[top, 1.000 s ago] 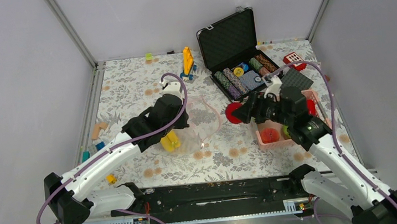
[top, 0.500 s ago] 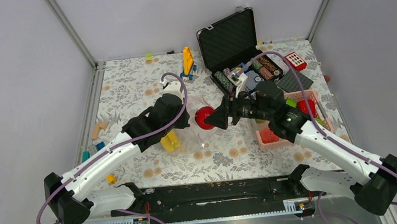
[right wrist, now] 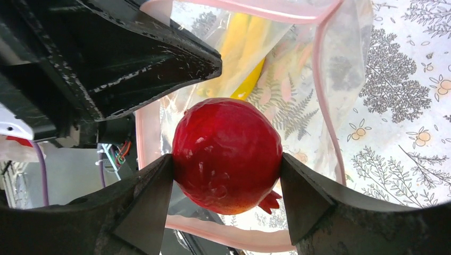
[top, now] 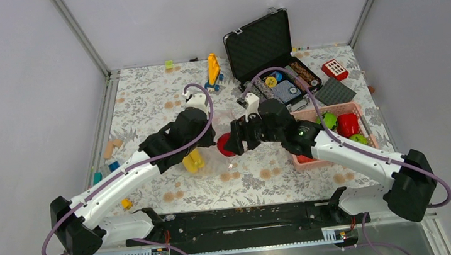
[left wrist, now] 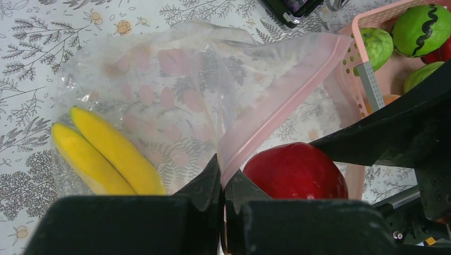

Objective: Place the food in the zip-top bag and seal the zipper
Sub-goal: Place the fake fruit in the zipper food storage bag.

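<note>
The clear zip-top bag lies on the floral table with yellow bananas inside; it also shows in the top view. My left gripper is shut on the bag's pink zipper strip and holds the mouth open. My right gripper is shut on a red pomegranate and holds it at the open mouth, just beside the left fingers. In the top view the red fruit sits between the two grippers. The bananas show through the bag in the right wrist view.
A pink basket at the right holds green and red toy pieces. An open black case with poker chips stands behind. Small blocks lie at the left; a yellow toy stands at the back.
My right gripper has carried the red pomegranate leftward from above the pink basket to the bag's mouth. The left gripper has stayed on the zipper strip.
</note>
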`<action>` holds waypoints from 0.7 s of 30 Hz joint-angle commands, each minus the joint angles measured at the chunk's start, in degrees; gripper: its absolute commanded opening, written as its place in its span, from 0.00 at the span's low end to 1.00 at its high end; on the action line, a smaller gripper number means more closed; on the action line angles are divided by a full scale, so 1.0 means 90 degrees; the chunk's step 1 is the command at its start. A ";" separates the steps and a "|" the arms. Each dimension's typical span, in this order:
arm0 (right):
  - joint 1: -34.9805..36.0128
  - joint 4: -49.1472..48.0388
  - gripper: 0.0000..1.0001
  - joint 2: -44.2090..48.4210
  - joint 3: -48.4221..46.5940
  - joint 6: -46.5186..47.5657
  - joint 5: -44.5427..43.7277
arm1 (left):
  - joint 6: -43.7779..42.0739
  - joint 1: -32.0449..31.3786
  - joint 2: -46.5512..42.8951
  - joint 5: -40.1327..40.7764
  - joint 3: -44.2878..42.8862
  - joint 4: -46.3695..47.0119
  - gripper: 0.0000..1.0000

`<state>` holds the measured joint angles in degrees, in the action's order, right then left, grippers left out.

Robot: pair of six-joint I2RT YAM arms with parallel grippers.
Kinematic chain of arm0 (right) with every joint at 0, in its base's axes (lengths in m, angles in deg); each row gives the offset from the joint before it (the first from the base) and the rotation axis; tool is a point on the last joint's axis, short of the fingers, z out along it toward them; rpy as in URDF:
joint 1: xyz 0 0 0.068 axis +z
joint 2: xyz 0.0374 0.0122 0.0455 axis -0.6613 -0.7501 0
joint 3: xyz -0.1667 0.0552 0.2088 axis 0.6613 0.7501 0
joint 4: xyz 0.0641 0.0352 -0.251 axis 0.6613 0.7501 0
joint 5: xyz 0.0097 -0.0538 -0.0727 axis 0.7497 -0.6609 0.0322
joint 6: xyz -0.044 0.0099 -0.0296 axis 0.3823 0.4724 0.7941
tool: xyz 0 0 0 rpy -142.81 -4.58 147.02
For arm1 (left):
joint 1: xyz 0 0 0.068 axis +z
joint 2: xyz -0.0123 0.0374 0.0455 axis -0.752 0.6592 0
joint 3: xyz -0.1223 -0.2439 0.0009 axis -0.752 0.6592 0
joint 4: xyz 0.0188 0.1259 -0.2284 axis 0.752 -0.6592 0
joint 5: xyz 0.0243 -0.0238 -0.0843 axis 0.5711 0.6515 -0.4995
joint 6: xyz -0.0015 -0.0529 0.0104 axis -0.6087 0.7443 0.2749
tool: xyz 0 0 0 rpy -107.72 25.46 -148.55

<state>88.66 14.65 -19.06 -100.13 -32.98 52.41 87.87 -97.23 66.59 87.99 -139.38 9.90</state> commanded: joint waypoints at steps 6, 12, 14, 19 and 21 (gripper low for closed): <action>0.0240 0.0028 0.60 -0.0269 -0.0385 0.0308 -0.0477 | -0.0070 0.0027 -0.0126 -0.0015 0.0058 0.0328 0.00; 0.0295 0.0016 0.80 -0.0320 -0.0423 0.0332 -0.0342 | -0.0073 0.0027 -0.0130 -0.0006 0.0066 0.0330 0.00; 0.0304 0.0011 0.93 -0.0335 -0.0438 0.0321 -0.0318 | -0.0081 0.0027 -0.0131 0.0005 0.0067 0.0334 0.00; 0.0315 -0.0016 1.00 -0.0325 -0.0453 0.0302 -0.0218 | -0.0075 0.0034 -0.0147 0.0005 0.0070 0.0334 0.00; 0.0315 -0.0033 1.00 -0.0299 -0.0458 0.0295 -0.0147 | -0.0082 0.0031 -0.0155 0.0014 0.0079 0.0334 0.00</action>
<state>90.91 15.70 -21.84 -101.62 -30.88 50.14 87.85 -97.21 66.59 88.01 -138.79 10.14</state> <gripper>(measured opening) 0.993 0.008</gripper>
